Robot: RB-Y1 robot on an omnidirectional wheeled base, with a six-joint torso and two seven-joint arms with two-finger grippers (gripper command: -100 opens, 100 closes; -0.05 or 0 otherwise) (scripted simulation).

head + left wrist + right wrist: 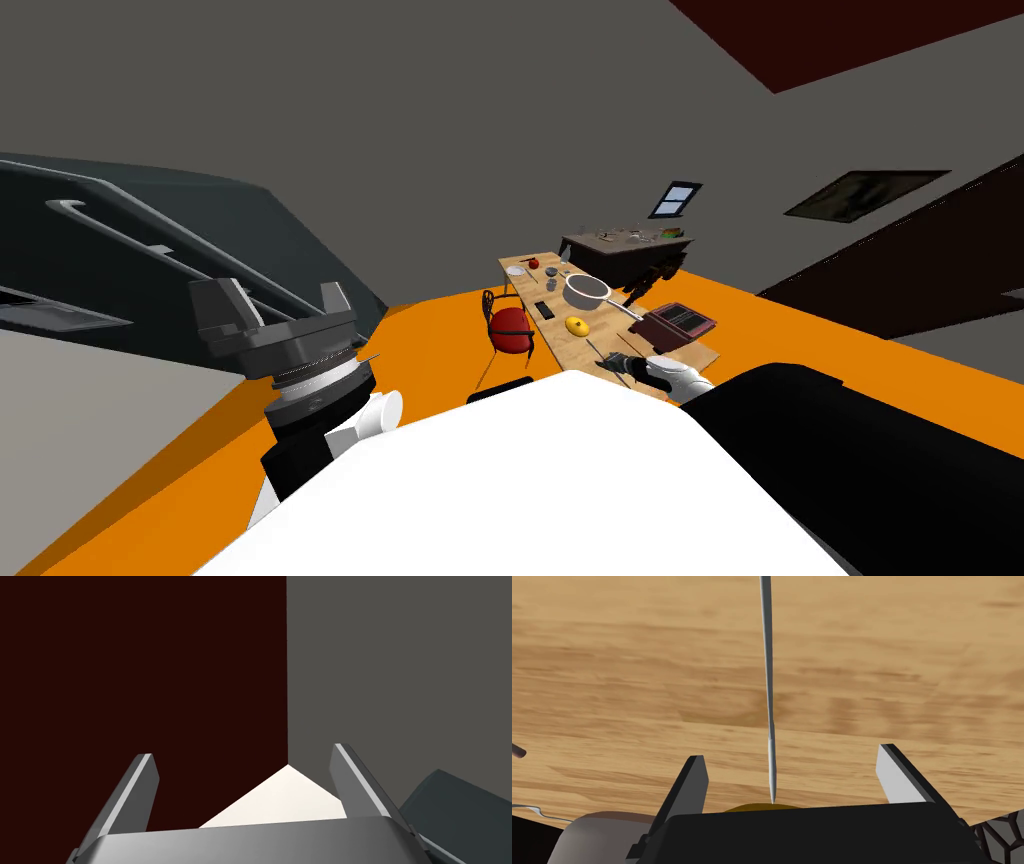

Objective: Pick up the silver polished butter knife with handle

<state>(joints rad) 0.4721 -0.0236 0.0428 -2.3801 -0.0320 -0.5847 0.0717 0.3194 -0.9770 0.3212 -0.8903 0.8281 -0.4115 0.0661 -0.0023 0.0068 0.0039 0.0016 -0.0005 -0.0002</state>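
Note:
A thin silver butter knife (769, 691) lies on the wooden table (612, 676), running straight away from my right gripper (792, 776). Its pointed end reaches in between the open fingers (899, 776), touching neither. In the head view my right gripper (612, 364) hovers low over the near end of the long wooden table (560, 345), where the knife (598, 352) shows as a faint dark sliver. My left gripper (272, 305) is raised high at my left side, open with nothing between its fingers (137, 791).
On the table stand a white pot (586, 291), a yellow fruit (576, 325), a dark red tray (678, 323) and small items. A red chair (511, 328) stands at the table's left side. A dark table (620, 250) stands beyond. The floor is orange.

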